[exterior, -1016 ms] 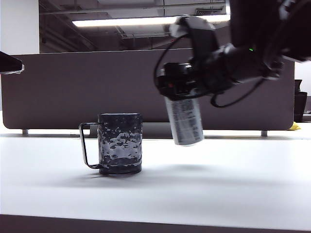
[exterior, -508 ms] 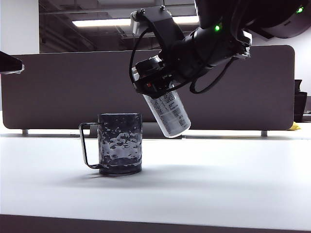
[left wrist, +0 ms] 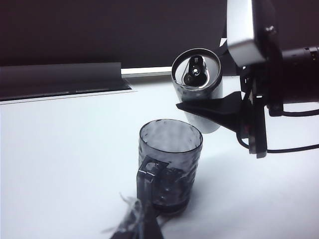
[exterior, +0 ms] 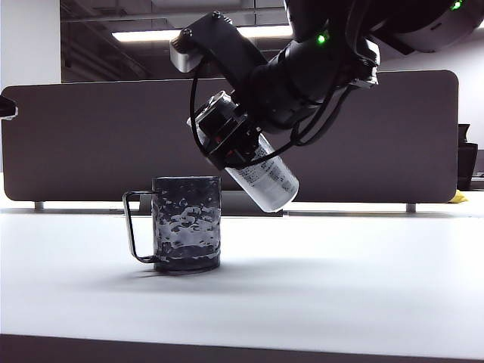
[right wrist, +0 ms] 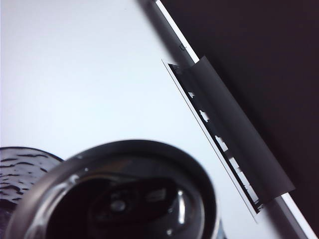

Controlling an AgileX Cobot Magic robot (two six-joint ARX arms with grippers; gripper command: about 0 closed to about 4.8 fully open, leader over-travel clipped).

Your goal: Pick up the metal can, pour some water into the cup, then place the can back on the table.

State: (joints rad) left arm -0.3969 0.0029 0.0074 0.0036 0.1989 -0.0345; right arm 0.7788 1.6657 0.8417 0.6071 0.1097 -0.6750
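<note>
The metal can (exterior: 265, 179), its dark print too fine to read, hangs tilted in the right gripper (exterior: 233, 140), fingers clamped round its upper body, opened top leaning toward the empty-looking cup (exterior: 187, 222) standing on the white desk (exterior: 340, 295); the left gripper's fingers are closed.

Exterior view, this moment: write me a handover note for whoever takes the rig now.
Right end effector: shut on the metal can, held off the table, tilted with its top leaning toward the cup, above and beside the rim.
Left end effector: its jaws are closed; its camera looks at the cup and can from the handle side.
Cup: upright on the table, handle pointing away from the can.
Done: can picked up and brought to the cup.
Left: no stream visible yet; pour, then set the can back on the table.
</note>
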